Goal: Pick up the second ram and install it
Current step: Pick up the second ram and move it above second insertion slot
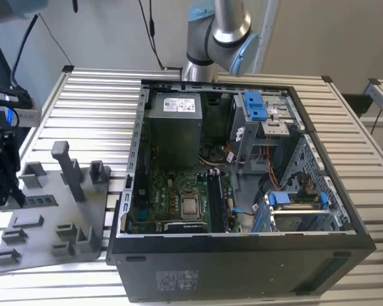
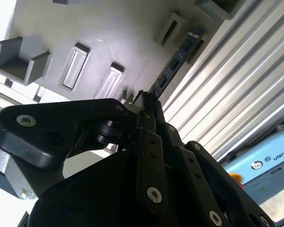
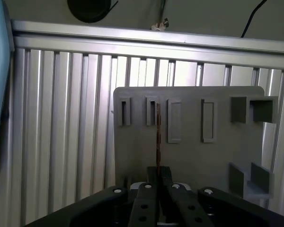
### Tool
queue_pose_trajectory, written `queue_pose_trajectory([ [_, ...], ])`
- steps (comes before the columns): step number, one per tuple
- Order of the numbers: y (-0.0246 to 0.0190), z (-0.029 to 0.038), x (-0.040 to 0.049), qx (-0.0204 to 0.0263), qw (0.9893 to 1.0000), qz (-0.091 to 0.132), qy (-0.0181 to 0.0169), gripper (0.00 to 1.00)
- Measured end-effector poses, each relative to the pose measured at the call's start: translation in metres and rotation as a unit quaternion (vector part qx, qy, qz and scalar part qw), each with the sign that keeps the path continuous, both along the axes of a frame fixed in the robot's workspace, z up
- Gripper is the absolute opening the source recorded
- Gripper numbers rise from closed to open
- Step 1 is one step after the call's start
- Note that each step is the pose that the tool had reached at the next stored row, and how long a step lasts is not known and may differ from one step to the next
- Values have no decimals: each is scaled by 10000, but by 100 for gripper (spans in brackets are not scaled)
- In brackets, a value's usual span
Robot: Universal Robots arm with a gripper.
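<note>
The second ram (image 1: 41, 199) is a long thin dark stick held on edge above the grey slotted fixture (image 1: 51, 223) at the exterior view's left. My black gripper (image 1: 11, 193) sits at the stick's left end. In the first wrist view the ram (image 3: 158, 132) is edge-on, running from my gripper (image 3: 158, 171) toward the fixture's slots (image 3: 189, 156). The second wrist view has the ram (image 2: 175, 61) reaching from my gripper (image 2: 144, 101) across the fixture (image 2: 109, 33). The jaws are pressed close on the stick's near end.
An open black computer case (image 1: 242, 255) lies in the middle of the slatted metal table (image 1: 96, 95), with the green motherboard (image 1: 172, 191), a power supply (image 1: 172, 127) and blue drive brackets (image 1: 255, 105) inside. The arm's base (image 1: 217, 32) stands behind the case.
</note>
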State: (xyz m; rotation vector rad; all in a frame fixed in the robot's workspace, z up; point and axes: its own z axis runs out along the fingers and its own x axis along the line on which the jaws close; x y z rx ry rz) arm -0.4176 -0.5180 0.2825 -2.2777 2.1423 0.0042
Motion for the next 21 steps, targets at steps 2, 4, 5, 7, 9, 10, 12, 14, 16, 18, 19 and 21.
queue_pose_trajectory([
  [2, 0, 45, 0, 0, 10000, -3, 0, 14],
  [4, 0, 91, 0, 0, 10000, -6, 0, 14],
  [5, 0, 117, 0, 0, 10000, -7, 0, 14],
  [7, 1, 162, 0, 0, 10000, -9, 0, 14],
  [9, 3, 195, 0, 0, 10000, -13, 0, 14],
  [10, 3, 215, 0, 0, 10000, -15, 0, 14],
  [12, 3, 252, 0, 0, 10000, -18, 0, 14],
  [14, 4, 282, -1, 0, 10000, -22, 0, 14],
  [16, 4, 305, -1, 0, 10000, -28, 0, 14],
  [18, 6, 323, -2, 0, 10000, -41, 0, 14],
  [19, 6, 331, -2, 0, 10000, -49, 0, 14],
  [21, 7, 351, -2, 0, 10000, -68, 0, 14],
])
